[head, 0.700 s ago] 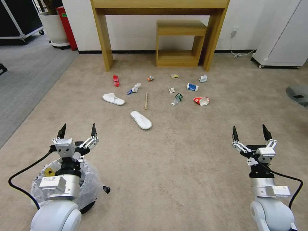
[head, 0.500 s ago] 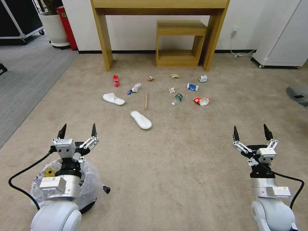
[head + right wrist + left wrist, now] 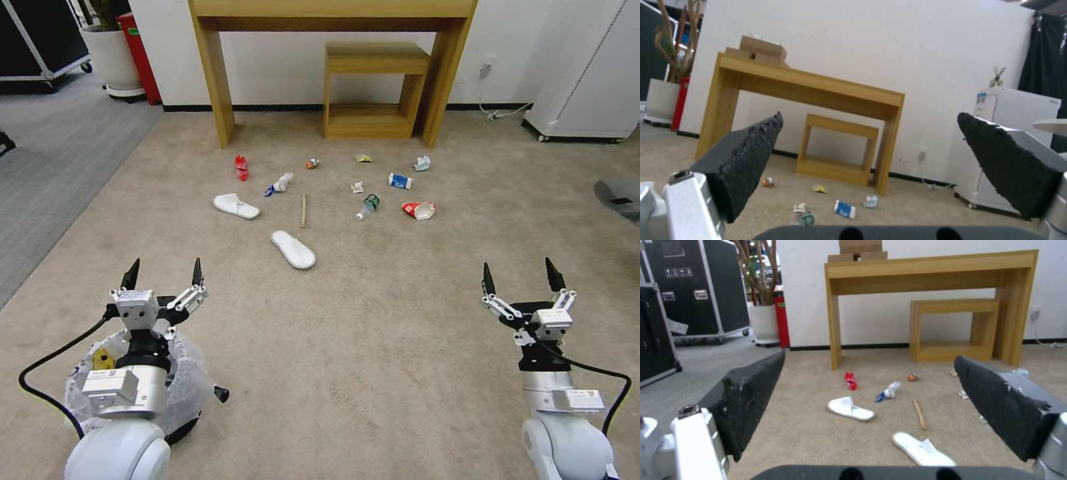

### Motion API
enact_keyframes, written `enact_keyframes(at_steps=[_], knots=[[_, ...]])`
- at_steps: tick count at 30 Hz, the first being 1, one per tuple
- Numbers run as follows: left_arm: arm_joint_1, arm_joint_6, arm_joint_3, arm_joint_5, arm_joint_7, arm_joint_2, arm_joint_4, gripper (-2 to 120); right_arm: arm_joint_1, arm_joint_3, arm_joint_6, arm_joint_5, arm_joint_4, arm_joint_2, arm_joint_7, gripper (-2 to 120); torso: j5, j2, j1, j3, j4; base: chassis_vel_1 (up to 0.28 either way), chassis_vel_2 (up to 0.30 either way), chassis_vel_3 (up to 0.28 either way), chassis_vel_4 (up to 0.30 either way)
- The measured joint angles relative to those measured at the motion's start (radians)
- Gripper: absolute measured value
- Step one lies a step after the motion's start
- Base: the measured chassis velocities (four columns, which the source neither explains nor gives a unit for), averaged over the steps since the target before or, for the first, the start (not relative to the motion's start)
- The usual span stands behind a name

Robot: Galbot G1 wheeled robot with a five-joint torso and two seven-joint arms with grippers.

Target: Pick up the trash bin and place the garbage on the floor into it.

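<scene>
Both grippers stand wide open and hold nothing: the left gripper (image 3: 163,273) at lower left above the trash bin (image 3: 190,390), the right gripper (image 3: 520,275) at lower right. The garbage (image 3: 293,249) lies scattered mid-frame on the floor (image 3: 373,333).

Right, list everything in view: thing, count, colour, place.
trash bin: one, dark, clear bag liner, on the carpet under the left arm
slippers: two, white, mid-carpet
wooden stick: one, between the slippers and the bottle
bottle: one, clear, green label
carton: one, blue-white
red wrappers: two, far apart
console table: one, wood, at the wall
stool: one, wood, under the table
left gripper: open, above the bin
right gripper: open, over bare carpet
</scene>
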Motion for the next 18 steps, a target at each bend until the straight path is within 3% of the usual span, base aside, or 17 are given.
enact_keyframes(at_steps=[11,18], knots=[[0.008,0.004,0.004,-0.001,0.001,-0.002,-0.006,100,0.002,-0.005,0.006,-0.002,-0.007,0.002,-0.007,100,0.0001,0.0,0.0,0.0,0.0,0.0,0.0,0.0,0.0],[0.014,0.004,0.004,-0.002,0.003,-0.006,-0.007,100,0.006,-0.012,0.008,-0.003,-0.013,0.001,-0.017,100,-0.0001,0.0,0.0,0.0,0.0,0.077,0.073,-0.073,-0.07]])
